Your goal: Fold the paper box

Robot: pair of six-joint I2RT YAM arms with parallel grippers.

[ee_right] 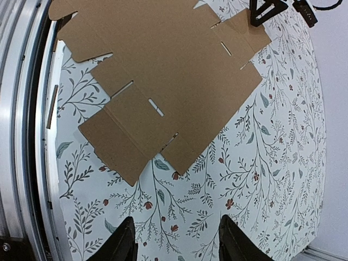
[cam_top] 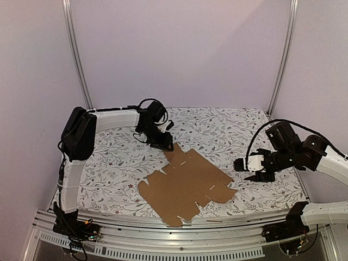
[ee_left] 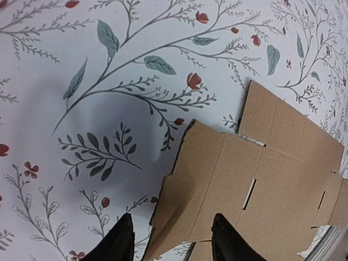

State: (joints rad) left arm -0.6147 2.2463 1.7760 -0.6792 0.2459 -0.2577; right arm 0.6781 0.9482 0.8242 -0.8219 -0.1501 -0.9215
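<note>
You've got the paper box lying flat and unfolded on the table, spread from the middle down to the near edge, slots and tabs showing. It's one open sheet with no walls up, so nothing sits in it. Your left gripper is low at the sheet's far corner. Its jaws are partly apart and straddle the edge of that far flap, which looks slightly lifted. Can't tell if a finger touches the card. Your right gripper hangs toward the table's right edge, just off the sheet's right corner. Its jaws are partly apart over bare table, holding nothing.
</note>
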